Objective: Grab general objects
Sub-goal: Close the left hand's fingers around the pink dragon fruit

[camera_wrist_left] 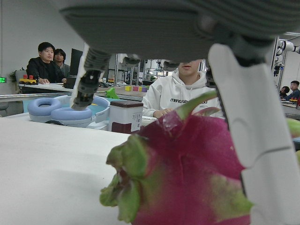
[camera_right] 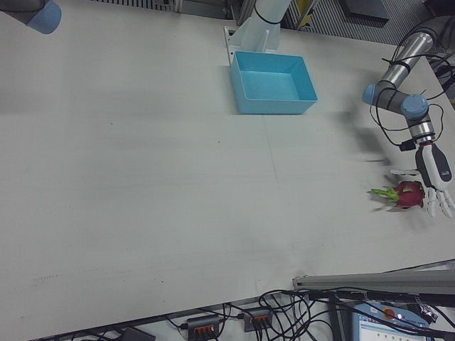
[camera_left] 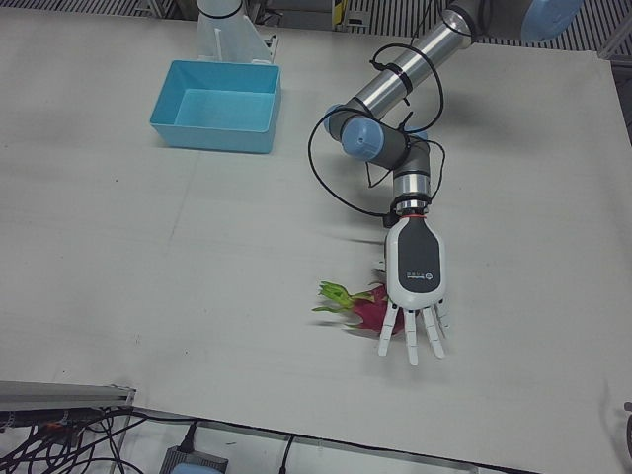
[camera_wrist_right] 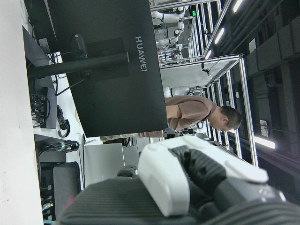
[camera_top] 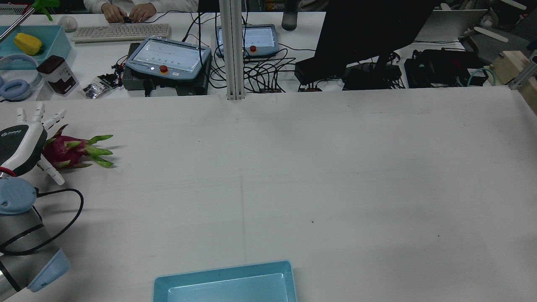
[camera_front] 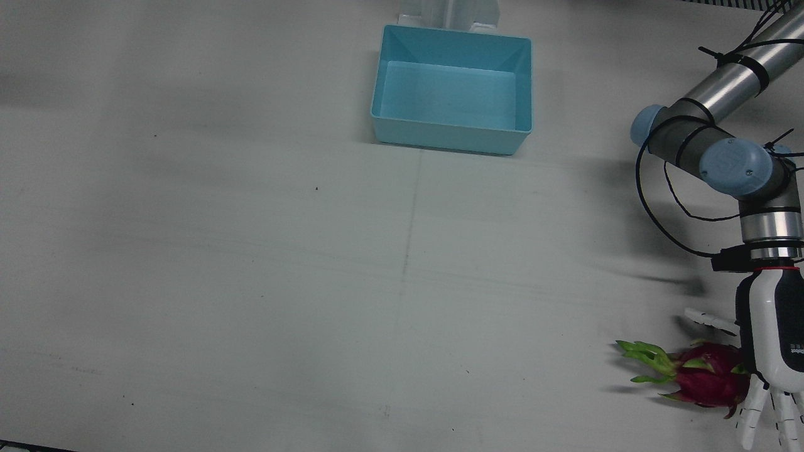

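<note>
One blue bin (camera_front: 452, 135) sits empty (dragon fruit (camera_front: 706, 373) under the left robot hand (camera_front: 776, 364), fingers spread).

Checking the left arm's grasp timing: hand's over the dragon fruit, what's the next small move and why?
Probably close the fingers around the fruit. The left hand sits over the dragon fruit with fingers spread and extending past it, thumb out on the other side, so nothing grips it yet. The fruit lies on the table. Whether the palm touches it is unclear; a slight lowering first may help.
</note>
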`<act>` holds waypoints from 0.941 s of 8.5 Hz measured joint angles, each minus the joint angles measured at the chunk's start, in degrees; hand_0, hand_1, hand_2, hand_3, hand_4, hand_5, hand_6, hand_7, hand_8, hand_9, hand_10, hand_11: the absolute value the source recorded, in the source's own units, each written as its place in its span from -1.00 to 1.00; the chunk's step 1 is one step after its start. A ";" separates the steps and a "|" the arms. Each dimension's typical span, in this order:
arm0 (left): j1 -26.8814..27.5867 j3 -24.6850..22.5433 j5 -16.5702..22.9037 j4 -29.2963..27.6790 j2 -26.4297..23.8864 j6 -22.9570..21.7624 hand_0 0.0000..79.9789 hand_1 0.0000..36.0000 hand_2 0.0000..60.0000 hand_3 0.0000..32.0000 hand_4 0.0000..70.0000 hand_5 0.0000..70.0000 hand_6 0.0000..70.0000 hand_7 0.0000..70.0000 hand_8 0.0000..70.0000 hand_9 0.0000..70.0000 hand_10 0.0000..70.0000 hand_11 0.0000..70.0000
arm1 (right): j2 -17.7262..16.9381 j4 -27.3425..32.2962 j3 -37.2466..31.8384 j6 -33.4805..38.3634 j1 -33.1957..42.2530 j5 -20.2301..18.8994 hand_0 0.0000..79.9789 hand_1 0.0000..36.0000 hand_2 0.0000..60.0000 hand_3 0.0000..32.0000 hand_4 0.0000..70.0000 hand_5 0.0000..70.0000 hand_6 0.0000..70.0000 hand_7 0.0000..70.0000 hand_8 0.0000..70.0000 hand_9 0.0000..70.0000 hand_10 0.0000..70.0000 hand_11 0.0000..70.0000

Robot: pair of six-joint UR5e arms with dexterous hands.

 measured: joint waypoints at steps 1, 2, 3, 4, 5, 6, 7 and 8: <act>0.08 1.38 0.03 -0.49 -0.78 0.03 0.19 -0.52 -1.00 -1.00 -1.00 1.00 -1.00 -1.00 -0.93 -1.00 -1.00 -1.00 | 0.00 0.02 -0.02 0.03 0.00 0.00 -1.00 -1.00 -1.00 -1.00 -1.00 -1.00 -1.00 -1.00 -1.00 -1.00 -1.00 -1.00; 0.91 2.84 0.06 -0.81 -1.46 0.05 0.18 -0.54 -1.00 -1.00 -1.00 1.00 -1.00 -1.00 -0.93 -1.00 -1.00 -1.00 | 0.00 -0.01 -0.03 0.03 0.00 0.00 -1.00 -1.00 -1.00 -1.00 -1.00 -1.00 -1.00 -1.00 -1.00 -1.00 -1.00 -1.00; 1.73 3.94 0.06 -1.21 -1.80 0.03 0.17 -0.56 -1.00 -1.00 -1.00 1.00 -1.00 -1.00 -0.94 -1.00 -1.00 -1.00 | 0.00 -0.01 -0.04 0.01 -0.03 0.00 -1.00 -1.00 -1.00 -1.00 -1.00 -1.00 -1.00 -1.00 -1.00 -1.00 -1.00 -1.00; 2.16 4.51 0.04 -1.49 -1.93 0.02 0.17 -0.55 -1.00 -1.00 -1.00 1.00 -1.00 -1.00 -0.94 -1.00 -1.00 -1.00 | 0.00 0.01 -0.04 0.01 -0.03 0.00 -1.00 -1.00 -1.00 -1.00 -1.00 -1.00 -1.00 -1.00 -1.00 -1.00 -1.00 -1.00; 2.39 4.82 -0.01 -1.66 -1.97 0.01 0.19 -0.48 -1.00 -1.00 -1.00 1.00 -0.99 -1.00 -0.94 -1.00 -1.00 -1.00 | 0.00 0.02 -0.04 0.03 -0.02 0.00 -1.00 -1.00 -1.00 -1.00 -1.00 -1.00 -1.00 -1.00 -1.00 -1.00 -1.00 -1.00; 2.47 4.99 -0.14 -1.77 -1.99 0.00 0.22 -0.32 -0.98 -1.00 -1.00 1.00 -0.89 -0.93 -0.95 -1.00 -1.00 -0.99 | 0.00 0.03 -0.04 0.06 -0.01 0.00 -1.00 -1.00 -1.00 -1.00 -1.00 -1.00 -1.00 -1.00 -1.00 -1.00 -1.00 -1.00; 2.52 5.07 -0.46 -1.85 -2.00 -0.02 0.27 -0.02 -0.60 -1.00 -0.96 1.00 -0.69 -0.59 -0.95 -0.96 -0.91 -0.82 | 0.00 0.03 -0.04 0.05 -0.03 0.03 -1.00 -1.00 -1.00 -1.00 -1.00 -1.00 -1.00 -1.00 -1.00 -1.00 -1.00 -1.00; 2.58 5.09 -1.05 -1.88 -1.99 -0.02 0.29 0.15 -0.24 -1.00 -0.91 1.00 -0.55 -0.31 -0.88 -0.89 -0.79 -0.64 | 0.00 0.03 -0.04 0.05 -0.03 0.03 -1.00 -1.00 -1.00 -1.00 -1.00 -1.00 -1.00 -1.00 -1.00 -1.00 -1.00 -1.00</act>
